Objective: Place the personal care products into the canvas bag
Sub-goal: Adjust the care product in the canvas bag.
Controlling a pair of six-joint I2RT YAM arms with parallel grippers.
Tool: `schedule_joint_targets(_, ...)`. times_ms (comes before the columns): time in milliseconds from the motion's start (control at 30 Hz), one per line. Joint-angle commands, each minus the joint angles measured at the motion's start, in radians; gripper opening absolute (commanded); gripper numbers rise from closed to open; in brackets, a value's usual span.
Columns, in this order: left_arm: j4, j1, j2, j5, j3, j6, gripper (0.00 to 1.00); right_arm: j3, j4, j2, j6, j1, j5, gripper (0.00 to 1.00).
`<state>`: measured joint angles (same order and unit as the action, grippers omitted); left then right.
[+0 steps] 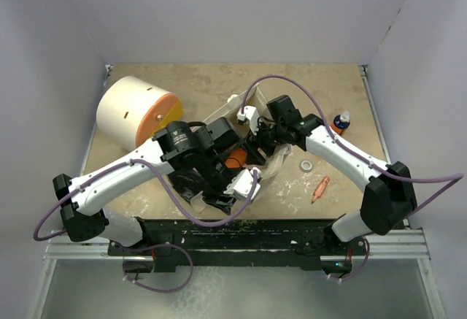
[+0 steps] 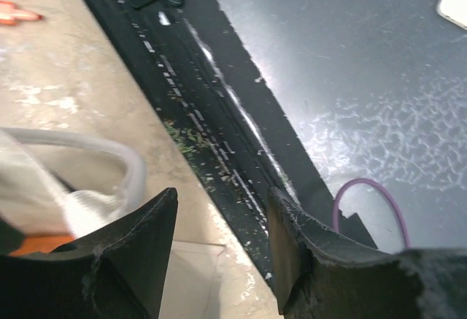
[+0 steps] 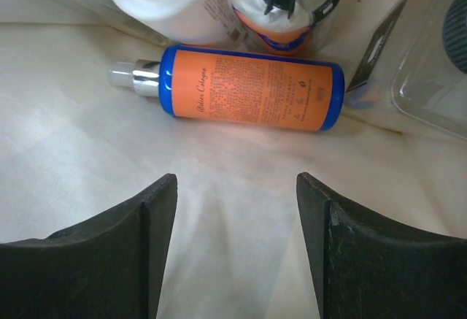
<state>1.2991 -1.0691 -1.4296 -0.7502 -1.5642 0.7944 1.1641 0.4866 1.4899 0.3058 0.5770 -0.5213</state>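
Observation:
The canvas bag [image 1: 283,160] sits mid-table, mostly hidden under both arms; its cream loop handle [image 2: 109,151] shows in the left wrist view. My right gripper [image 3: 235,187] is open and empty inside the bag, just short of an orange bottle with blue ends [image 3: 252,87] lying on the cream canvas. A white bottle [image 3: 164,1] and an orange bottle with a black top [image 3: 281,5] stand behind it. My left gripper [image 2: 222,202] is open and empty beside the bag, over the table's near edge. An orange bottle with a blue top [image 1: 339,122] stands on the table at right.
A big white drum with an orange end [image 1: 135,111] lies at the back left. A small tape roll [image 1: 306,166] and an orange-pink tapered piece [image 1: 319,187] lie at the right front. The black rail [image 2: 211,114] runs along the table's near edge.

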Motion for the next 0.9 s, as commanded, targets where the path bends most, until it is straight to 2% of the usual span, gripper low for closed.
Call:
schedule_joint_targets(0, -0.089, 0.000, 0.035, 0.104, -0.101, -0.059, 0.57, 0.017, 0.022, -0.050, 0.020, -0.002, -0.071, 0.68)
schedule_joint_targets(233, -0.092, 0.002, 0.036, 0.305, -0.177, -0.100, 0.70, 0.101, 0.094, -0.059, 0.005, -0.003, -0.099, 0.68)
schedule_joint_targets(433, -0.025, 0.001, 0.040, 0.289, -0.074, -0.061, 0.70, 0.137, 0.098, -0.062, -0.023, -0.004, -0.107, 0.68)
schedule_joint_targets(533, 0.022, 0.002, 0.023, 0.287, -0.034, -0.031, 0.64, 0.136, 0.095, -0.068, -0.019, -0.004, -0.118, 0.67)
schedule_joint_targets(733, 0.072, 0.000, 0.020, 0.201, -0.017, 0.037, 0.44, 0.114, 0.047, -0.042, -0.028, -0.005, -0.065, 0.66)
schedule_joint_targets(867, 0.064, 0.001, 0.032, 0.170, 0.075, 0.114, 0.33, 0.122, 0.077, 0.000, -0.002, -0.005, -0.044, 0.65)
